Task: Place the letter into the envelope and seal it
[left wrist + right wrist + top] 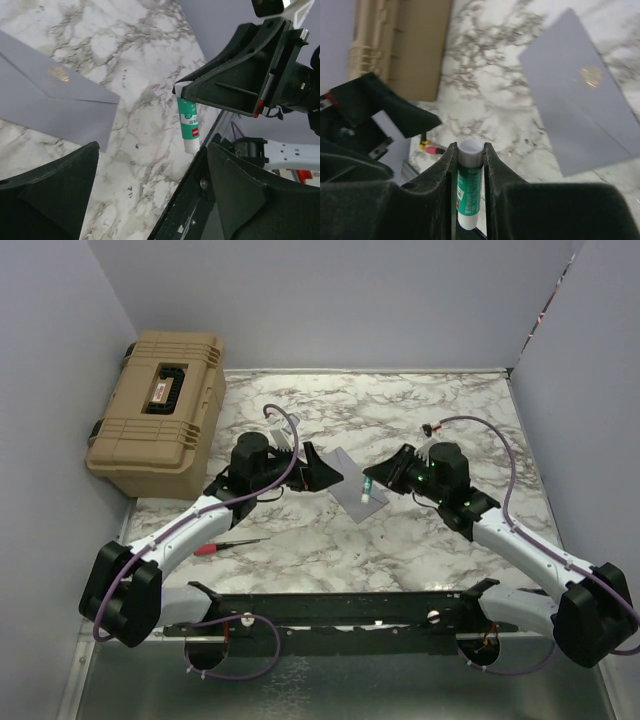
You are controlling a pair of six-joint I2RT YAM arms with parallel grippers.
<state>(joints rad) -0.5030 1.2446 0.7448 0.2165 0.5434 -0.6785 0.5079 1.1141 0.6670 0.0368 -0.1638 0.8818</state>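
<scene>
flat grey-lilac paper envelope (347, 480) on marble table (400, 410), 3 o'clock of left gripper (318, 468), 9 o'clock of right gripper (375, 480) | left jaws apart, empty | right clamped on green-white glue stick (470, 190) | envelope edges partly hidden by grippers

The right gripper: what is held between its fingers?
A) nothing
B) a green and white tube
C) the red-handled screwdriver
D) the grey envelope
B: in the right wrist view the right gripper is closed on the green and white tube, white end pointing outward, while the envelope lies flat on the table, apart from it.
</scene>
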